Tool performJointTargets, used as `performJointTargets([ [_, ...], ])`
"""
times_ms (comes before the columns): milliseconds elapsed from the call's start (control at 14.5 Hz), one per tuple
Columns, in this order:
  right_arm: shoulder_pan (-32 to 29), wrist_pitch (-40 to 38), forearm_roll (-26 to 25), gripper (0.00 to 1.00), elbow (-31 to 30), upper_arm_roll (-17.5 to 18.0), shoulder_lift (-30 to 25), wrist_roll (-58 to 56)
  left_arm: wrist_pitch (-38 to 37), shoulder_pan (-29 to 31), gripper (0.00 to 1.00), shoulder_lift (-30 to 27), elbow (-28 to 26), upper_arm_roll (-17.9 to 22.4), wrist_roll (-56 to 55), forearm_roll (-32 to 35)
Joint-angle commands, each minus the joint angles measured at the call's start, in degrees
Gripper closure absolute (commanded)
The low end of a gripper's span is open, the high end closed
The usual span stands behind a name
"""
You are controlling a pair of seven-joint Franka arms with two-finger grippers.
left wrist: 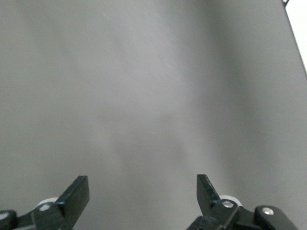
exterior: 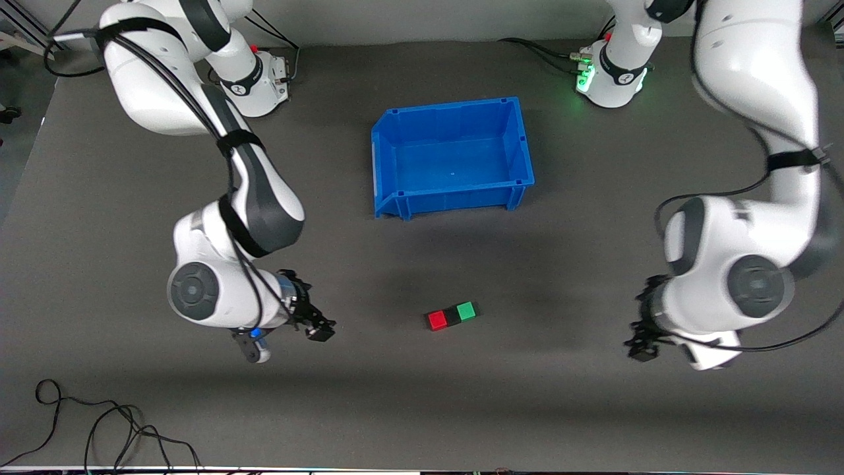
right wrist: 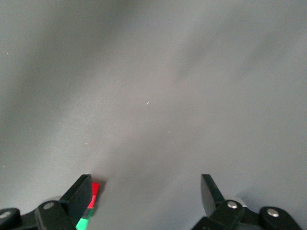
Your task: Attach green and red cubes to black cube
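Observation:
The red cube (exterior: 436, 320), the black cube (exterior: 452, 315) and the green cube (exterior: 467, 310) lie in one touching row on the grey mat, black in the middle. My right gripper (exterior: 321, 330) is open and empty over the mat, apart from the row on the red cube's side. In the right wrist view (right wrist: 146, 191) the red cube (right wrist: 95, 190) and the green cube (right wrist: 84, 223) peek out beside one finger. My left gripper (exterior: 641, 346) is open and empty over the mat, apart from the row on the green cube's side. The left wrist view (left wrist: 143, 191) shows only bare mat.
An empty blue bin (exterior: 455, 198) stands on the mat farther from the front camera than the cubes. Loose black cables (exterior: 119, 429) lie near the front edge at the right arm's end of the table.

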Motion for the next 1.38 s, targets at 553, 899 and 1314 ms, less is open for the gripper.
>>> performJointTargets([
  [553, -3.5, -2.7, -13.8, 0.00, -23.4, -2.4, -26.7, -22.6, -25.3, 14.0, 0.00, -16.6, 0.5, -0.4, 46.3, -0.6],
  [899, -3.9, -0.1, -13.6, 0.00, -30.0, -2.2, -35.3, -31.3, -25.4, 13.5, 0.01, -19.9, 0.7, -1.6, 50.0, 0.1],
  [1314, -13.4, -0.7, -11.1, 0.00, -37.0, -0.3, -45.5, -51.1, -25.5, 13.6, 0.00, -20.7, 0.3, -2.1, 69.8, 0.3],
])
